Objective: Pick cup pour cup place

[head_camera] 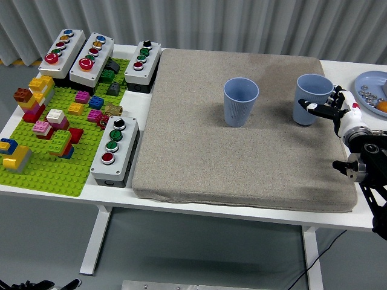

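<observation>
Two blue cups stand on the grey mat [199, 163]. One cup [240, 101] is upright and alone near the mat's middle. The second cup [309, 96] rests at the mat's right edge, leaning slightly. My right hand [326, 109] comes in from the right edge, and its dark fingertips [315, 107] still wrap the right side of that second cup. What either cup holds cannot be seen. The left arm is out of the picture but for the hand's dark fingers at the bottom left corner.
A green brick baseplate [42, 169] with several coloured bricks fills the left side. Three button boxes [84, 51] line the back left and another [115, 151] sits by the mat's left edge. A blue plate [369, 81] with small pieces is at the far right.
</observation>
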